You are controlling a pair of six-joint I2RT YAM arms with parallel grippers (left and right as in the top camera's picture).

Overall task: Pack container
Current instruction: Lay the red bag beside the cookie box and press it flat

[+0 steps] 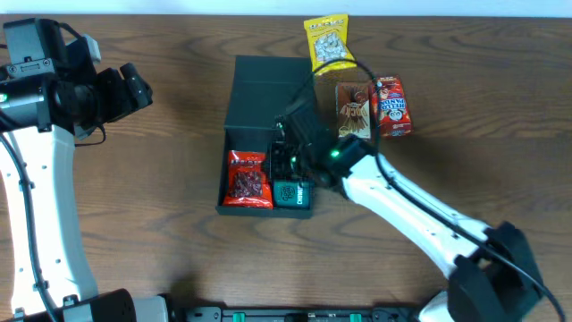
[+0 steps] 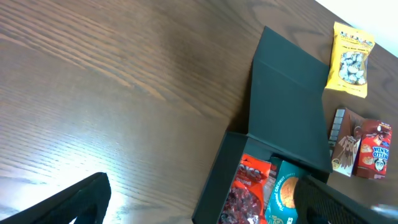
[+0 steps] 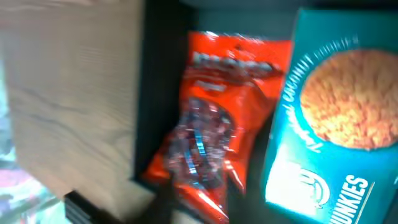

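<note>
The container (image 1: 225, 165) is a dark box in mid-table with its flap lid (image 1: 264, 89) lying open toward the back. Inside lie a red snack packet (image 1: 248, 179) and a teal cookie packet (image 1: 292, 193). My right gripper (image 1: 292, 159) hangs over the box's right half, above the teal packet. Its wrist view is blurred and shows the red packet (image 3: 211, 137) and the teal packet (image 3: 329, 118) close below; its jaws are unclear. My left gripper (image 2: 205, 208) is open and empty, raised at the table's far left; its view shows the container (image 2: 214, 180).
Behind and right of the box lie a yellow packet (image 1: 327, 42), a brown packet (image 1: 353, 110) and a red-and-blue packet (image 1: 392, 105). They also show in the left wrist view, the yellow packet (image 2: 350, 59) farthest back.
</note>
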